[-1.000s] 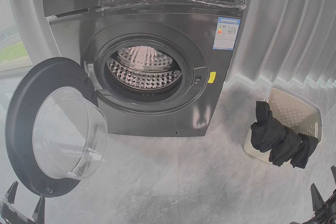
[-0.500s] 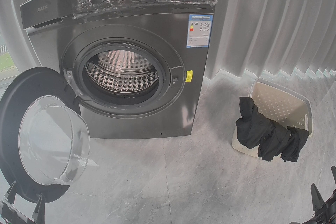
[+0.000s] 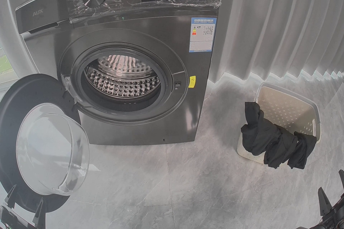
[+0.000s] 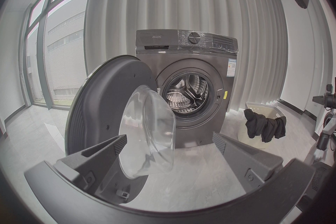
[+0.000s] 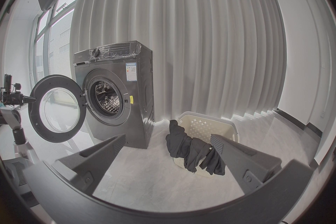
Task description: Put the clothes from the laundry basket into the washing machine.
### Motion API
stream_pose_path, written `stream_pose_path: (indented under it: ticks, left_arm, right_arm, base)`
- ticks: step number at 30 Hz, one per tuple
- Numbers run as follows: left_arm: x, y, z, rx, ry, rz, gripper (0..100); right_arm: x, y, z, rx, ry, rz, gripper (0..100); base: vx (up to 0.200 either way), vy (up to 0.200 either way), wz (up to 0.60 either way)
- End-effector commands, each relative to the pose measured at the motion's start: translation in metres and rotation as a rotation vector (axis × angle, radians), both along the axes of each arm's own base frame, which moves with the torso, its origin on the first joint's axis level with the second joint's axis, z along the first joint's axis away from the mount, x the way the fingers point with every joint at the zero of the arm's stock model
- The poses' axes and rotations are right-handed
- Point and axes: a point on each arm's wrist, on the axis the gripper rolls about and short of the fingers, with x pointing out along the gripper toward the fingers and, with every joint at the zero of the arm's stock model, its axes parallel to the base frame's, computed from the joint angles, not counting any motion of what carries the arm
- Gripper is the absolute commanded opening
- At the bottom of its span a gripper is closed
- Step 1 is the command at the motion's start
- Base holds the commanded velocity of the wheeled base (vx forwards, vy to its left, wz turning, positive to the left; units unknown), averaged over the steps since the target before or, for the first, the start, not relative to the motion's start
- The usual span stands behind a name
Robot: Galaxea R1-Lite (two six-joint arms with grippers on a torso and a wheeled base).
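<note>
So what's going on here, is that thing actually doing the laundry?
Not quite yet. A robot is meant to load the washer, whose door stands wide open on an empty drum. The black clothes are draped over the rim of the basket, which sits on the floor on the robot's right. The left gripper and the right gripper are both open, held low and holding nothing, so no clothes have gone in.

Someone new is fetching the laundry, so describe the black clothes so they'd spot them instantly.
Find the grey washing machine with its round door swung open. To its right as you face it sits a cream laundry basket. The clothes are the black bundle draped over its near rim, the only dark fabric there.
</note>
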Motion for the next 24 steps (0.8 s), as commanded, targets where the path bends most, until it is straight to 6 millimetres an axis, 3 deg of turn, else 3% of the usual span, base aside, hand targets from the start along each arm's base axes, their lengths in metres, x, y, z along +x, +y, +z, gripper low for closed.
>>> stream_pose_path:
  ticks: [1,7,13,24]
  left_arm:
    - [0.0002,0.0000,-0.0052,0.000,0.003,0.000,100]
    - [0.0000,0.0000,-0.0048,-0.003,0.001,0.000,100]
    - [0.0002,0.0000,-0.0052,-0.001,0.003,0.000,100]
    - [0.0000,0.0000,-0.0048,-0.001,0.001,0.000,100]
  right_arm:
    - [0.0004,0.0000,-0.0052,0.000,0.004,0.001,100]
    - [0.0004,0.0000,-0.0052,0.000,0.004,0.001,100]
    - [0.0004,0.0000,-0.0052,0.000,0.004,0.001,100]
    - [0.0003,0.0000,-0.0050,0.000,0.003,0.002,100]
  base:
    - [0.000,0.000,0.00]
    - [0.000,0.000,0.00]
    - [0.200,0.000,0.00]
    - [0.000,0.000,0.00]
